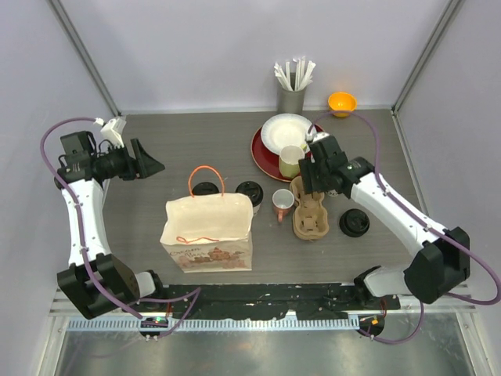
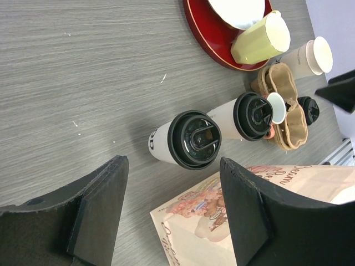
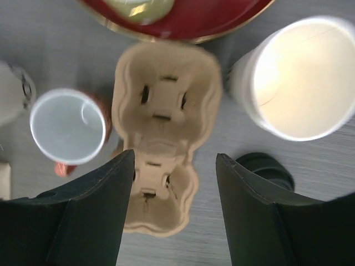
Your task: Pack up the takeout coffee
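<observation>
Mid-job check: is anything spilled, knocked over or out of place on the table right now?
One oddity: a paper cup stands open beside the cardboard carrier, and a loose black lid lies on the table near it. The two lidded cups stand upright; no spill shows.

The place was a robot test cell in a lab: plain white wall panels [image 1: 235,47] and slanted metal posts [image 1: 86,55] boxed in a grey wood-grain table [image 1: 156,149], and a left arm [image 1: 82,219] and a right arm [image 1: 391,207] were bolted to a black rail [image 1: 258,296] at its near edge. On the table stood café props: a printed paper bag [image 1: 208,231], a cardboard cup carrier [image 1: 310,213], lidded paper cups [image 1: 250,193] and a tin of stirrers [image 1: 291,86].
</observation>
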`<control>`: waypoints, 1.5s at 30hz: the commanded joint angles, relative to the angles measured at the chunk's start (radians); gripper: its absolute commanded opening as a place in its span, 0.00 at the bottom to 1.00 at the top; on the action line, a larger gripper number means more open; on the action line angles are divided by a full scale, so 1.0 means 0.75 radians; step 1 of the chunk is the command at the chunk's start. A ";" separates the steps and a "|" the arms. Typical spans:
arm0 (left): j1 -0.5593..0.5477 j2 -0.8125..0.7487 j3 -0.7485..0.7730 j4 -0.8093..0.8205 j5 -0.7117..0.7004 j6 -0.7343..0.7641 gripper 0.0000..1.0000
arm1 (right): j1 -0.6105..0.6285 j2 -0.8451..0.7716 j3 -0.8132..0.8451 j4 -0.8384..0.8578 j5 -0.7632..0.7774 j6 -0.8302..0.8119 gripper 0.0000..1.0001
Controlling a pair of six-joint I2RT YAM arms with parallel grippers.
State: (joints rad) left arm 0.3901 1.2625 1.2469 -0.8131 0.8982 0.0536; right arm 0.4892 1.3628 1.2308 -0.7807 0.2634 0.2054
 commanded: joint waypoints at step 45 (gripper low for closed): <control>-0.005 0.027 0.027 0.004 0.064 0.072 0.70 | -0.100 0.161 -0.166 -0.025 -0.738 -1.785 0.57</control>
State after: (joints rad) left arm 0.3901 1.2831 1.2343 -0.8127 0.9203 0.0879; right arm 0.4168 1.4723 1.0592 -0.8055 -0.2520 -1.0977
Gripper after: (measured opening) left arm 0.707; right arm 0.586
